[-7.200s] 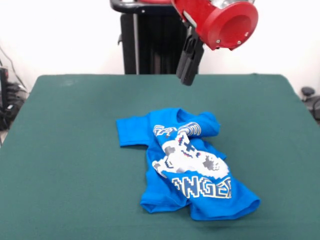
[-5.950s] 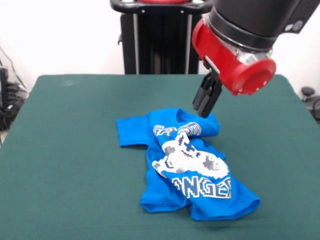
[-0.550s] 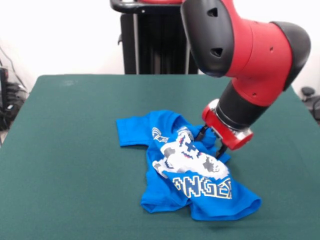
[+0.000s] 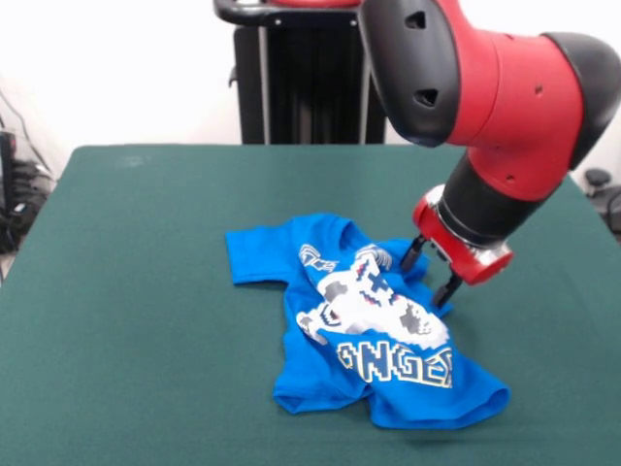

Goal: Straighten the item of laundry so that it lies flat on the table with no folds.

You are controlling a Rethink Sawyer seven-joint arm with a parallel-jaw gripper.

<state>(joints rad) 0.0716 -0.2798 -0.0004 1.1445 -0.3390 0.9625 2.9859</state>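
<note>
The bright blue T-shirt (image 4: 361, 325) lies crumpled on the dark green table (image 4: 136, 291), a little right of the middle. Its white-grey pixel print and white lettering face up. One sleeve lies flat to the left, the upper right part is bunched and folded over, and the hem is toward the near edge. My gripper (image 4: 429, 272) has come down at the shirt's bunched upper right edge. Its two black fingers (image 4: 412, 255) stand apart, open, with the tips at the cloth. I cannot tell whether any cloth sits between them.
The black pedestal (image 4: 301, 73) stands behind the table's far edge. The thick red and black arm (image 4: 495, 107) hangs over the table's right half. Cables and dark gear (image 4: 15, 204) lie off the table's left side, and more dark items show at the right edge.
The arm has swung down from above the table's far side to the shirt's upper right edge. The folded sleeve there has shifted slightly. The rest of the shirt lies much as before.
</note>
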